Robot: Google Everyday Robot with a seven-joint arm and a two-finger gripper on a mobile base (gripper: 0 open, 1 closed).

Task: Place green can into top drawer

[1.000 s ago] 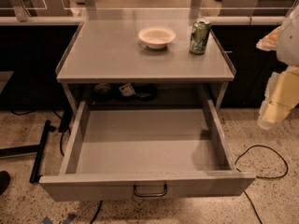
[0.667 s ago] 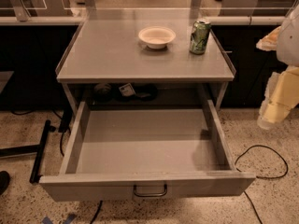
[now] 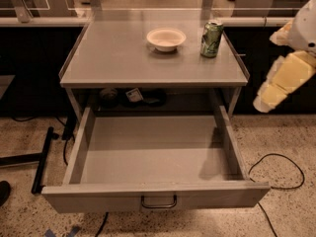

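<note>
The green can [image 3: 211,39] stands upright on the grey tabletop [image 3: 123,58], near its right rear edge, just right of a white bowl [image 3: 166,38]. The top drawer [image 3: 155,195] is pulled fully open below the tabletop, and its inside is bare. Its dark pull handle [image 3: 158,203] is at the centre of the front panel. My gripper [image 3: 266,100] is at the end of the pale yellow arm at the right edge of the view. It hangs in the air beside the table's right side, higher than the can and well apart from it.
A shelf under the tabletop holds dark objects [image 3: 133,97]. A raised lip runs along the tabletop's side edges. A black cable [image 3: 276,181] loops on the speckled floor at right. A black stand base [image 3: 39,159] lies on the floor at left.
The arm with my gripper has shifted a little to the left, toward the table. The can, bowl and drawer have not moved.
</note>
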